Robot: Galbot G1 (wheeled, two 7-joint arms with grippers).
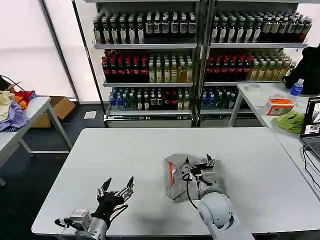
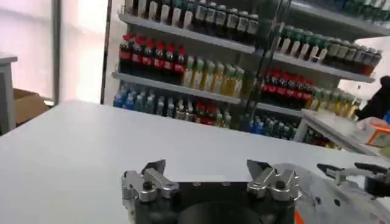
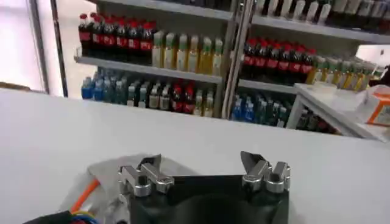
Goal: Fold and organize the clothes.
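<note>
Left tool (image 1: 116,188) hovers wide open over the counter (image 1: 125,150); right tool (image 1: 198,161), also wide, sits above the folded shirt (image 1: 175,180).

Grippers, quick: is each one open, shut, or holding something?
Left gripper: open, holding nothing, over the table.
Right gripper: open, holding nothing, above the folded shirt.

Folded grey shirt (image 1: 192,181) on white table (image 1: 125,155), right tool (image 1: 198,161) open above it, left tool (image 1: 116,188) open nearby

Left claw (image 1: 116,189) and right claw (image 1: 198,161) agape
</note>
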